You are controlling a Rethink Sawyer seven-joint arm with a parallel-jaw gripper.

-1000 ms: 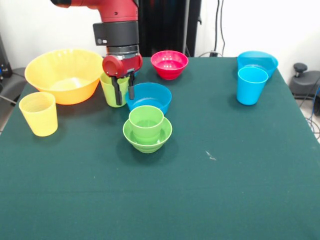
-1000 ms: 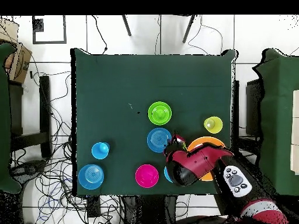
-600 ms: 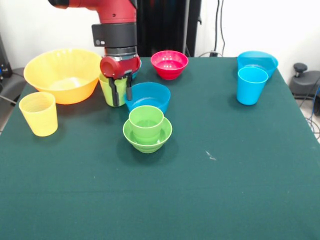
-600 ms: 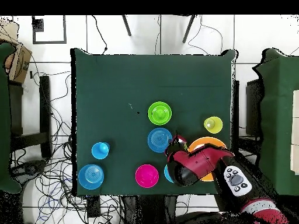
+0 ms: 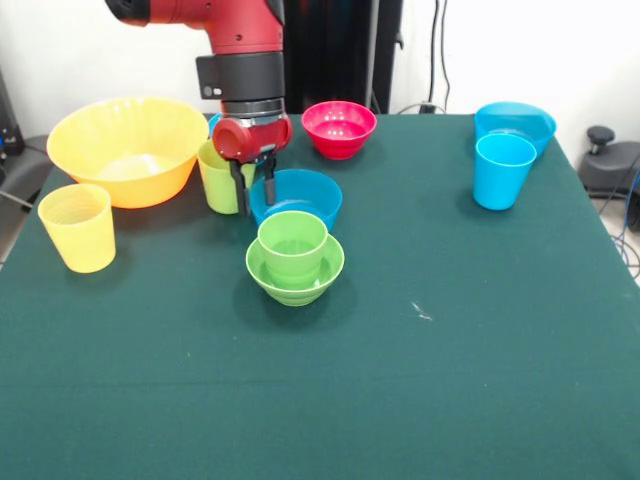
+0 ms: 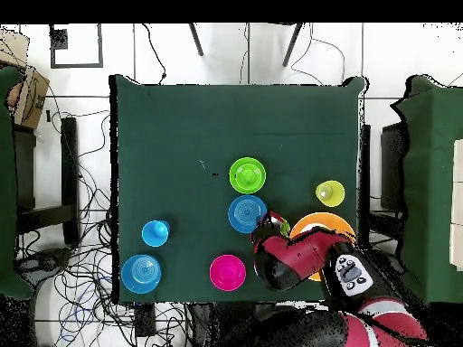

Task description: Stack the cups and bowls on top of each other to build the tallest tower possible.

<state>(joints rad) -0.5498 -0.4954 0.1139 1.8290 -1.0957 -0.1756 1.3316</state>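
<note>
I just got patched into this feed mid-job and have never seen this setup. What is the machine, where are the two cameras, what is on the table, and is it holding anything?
The machine is a red and black robot arm whose gripper hangs at the yellow-green cup, beside the blue bowl. One picture looks across the table at the robot; the other looks straight down. On the green table stand a large yellow-orange bowl, a pale yellow cup, a red bowl, a sky blue cup before a shallow blue bowl, and the tower: a green cup inside a green bowl. Whether the gripper grasps anything is unclear.
</note>
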